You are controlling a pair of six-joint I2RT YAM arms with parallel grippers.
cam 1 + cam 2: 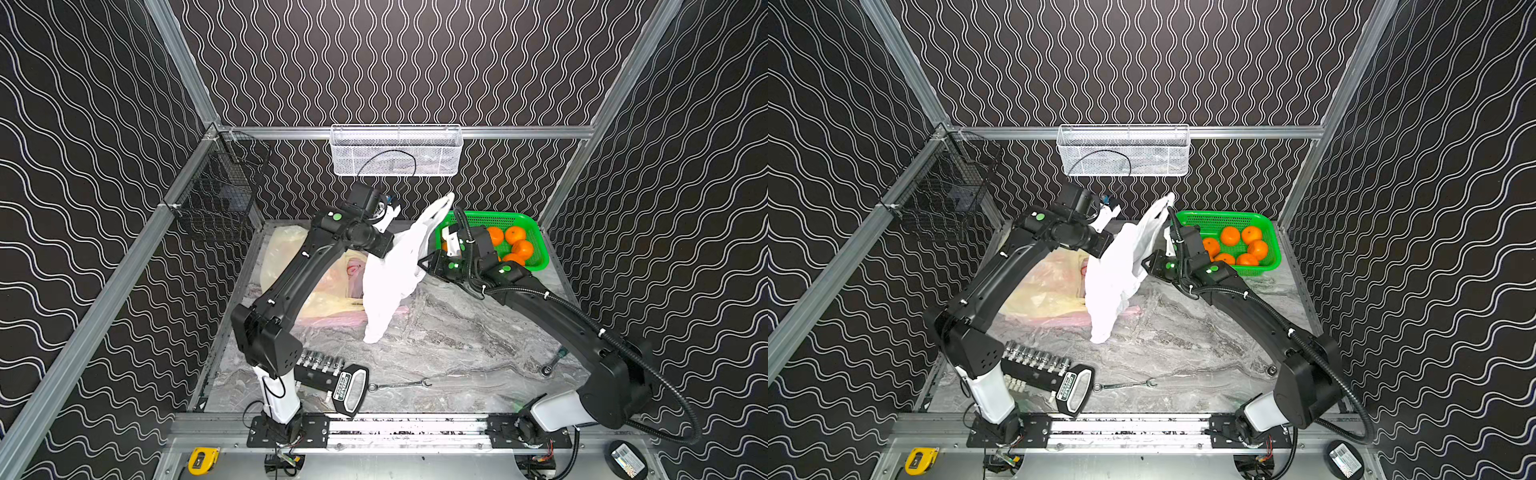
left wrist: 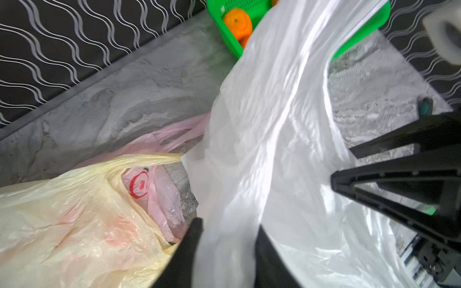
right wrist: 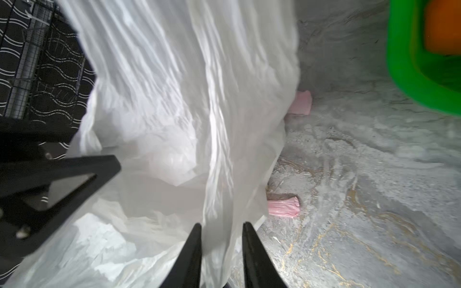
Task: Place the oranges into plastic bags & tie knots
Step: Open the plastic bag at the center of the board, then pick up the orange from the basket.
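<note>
Item: white bag, thin crinkly film, very light, limp and slippery, hanging between the two arms above the tabletop. Left hand is closing on a bunched fold of it. Right hand is straddling another fold, but whether it is pinching or loosening is unclear. Best hold: gathered handles or rim, never one slick layer. Oranges are sitting in the green basket; the yellowish bag and pink bag are lying alongside.

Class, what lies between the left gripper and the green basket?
The white bag hangs between the left gripper and the green basket; both top views show it.
</note>
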